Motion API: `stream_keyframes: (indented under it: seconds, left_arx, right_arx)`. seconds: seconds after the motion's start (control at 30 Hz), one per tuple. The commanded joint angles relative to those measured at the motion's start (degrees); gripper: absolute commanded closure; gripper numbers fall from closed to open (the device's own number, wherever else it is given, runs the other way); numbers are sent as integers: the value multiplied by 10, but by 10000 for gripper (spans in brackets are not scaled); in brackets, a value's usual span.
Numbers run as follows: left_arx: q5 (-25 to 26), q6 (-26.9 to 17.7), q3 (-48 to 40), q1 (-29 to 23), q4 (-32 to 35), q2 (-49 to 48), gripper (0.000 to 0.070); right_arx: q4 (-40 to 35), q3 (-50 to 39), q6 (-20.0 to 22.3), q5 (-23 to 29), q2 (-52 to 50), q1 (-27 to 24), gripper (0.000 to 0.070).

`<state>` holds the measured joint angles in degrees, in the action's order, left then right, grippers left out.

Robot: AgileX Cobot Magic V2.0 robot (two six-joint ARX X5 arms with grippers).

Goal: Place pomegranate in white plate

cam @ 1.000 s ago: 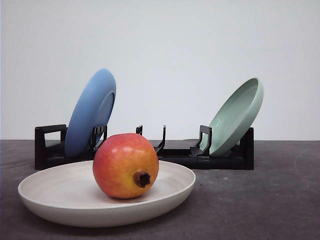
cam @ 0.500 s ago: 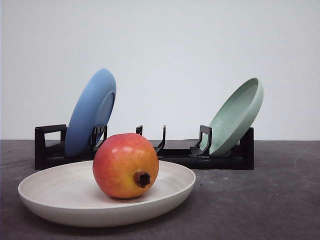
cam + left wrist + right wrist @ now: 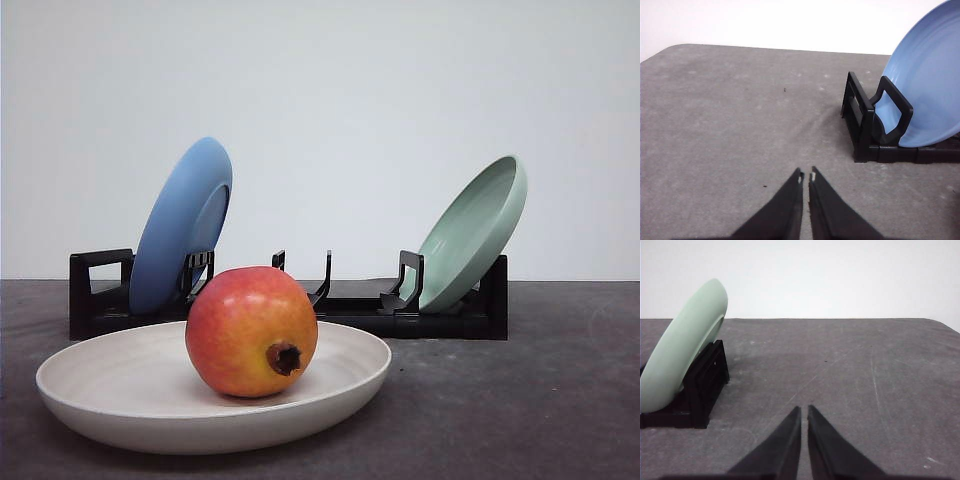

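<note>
**Already home: the pomegranate sits in the white plate**

Plainly, the pomegranate (image 3: 251,331) rests inside the white plate (image 3: 120,412), a little to the plate's right of centre, with its dark crown stub turned toward the front camera and slightly downward. Nothing touches it. The plate lies flat on the grey table (image 3: 540,400), in front of a black rack (image 3: 455,318) that props a blue plate (image 3: 180,226) at one end and a pale green plate (image 3: 475,230) at the other.

The left gripper (image 3: 805,176) has its fingers pressed together with only a sliver between the tips, holding nothing; ahead of it and off to one side stand the rack's end and the blue plate, well apart from the tips. The right gripper (image 3: 804,410) is likewise closed and empty, with the green plate and its rack end ahead and to the other side, bare table straight in front.

By my reading the task is finished. Should the fruit need lifting again, it looks firm, fairly heavy for its size and smooth-skinned, so it could roll or slip. The best hold would be across its widest middle, fingers opened wide first, keeping clear of the brittle crown stub.
</note>
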<state>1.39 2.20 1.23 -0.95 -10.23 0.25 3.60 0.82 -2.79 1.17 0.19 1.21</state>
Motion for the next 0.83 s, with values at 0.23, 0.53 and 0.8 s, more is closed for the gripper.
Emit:
stream_keyframes:
  seconds: [0.23,0.53,0.8]
  left_arx:
    - [-1,0,-5,0,8,-1,700]
    - [-1,0,-5,0,8,-1,700]
    - [-1,0,-5,0,8,-1,700]
  right_arx:
    - [-6,-2,2,0,0,1,677]
    - [-6,-2,2,0,0,1,677]
    - [-6,-2,2,0,0,1,677]
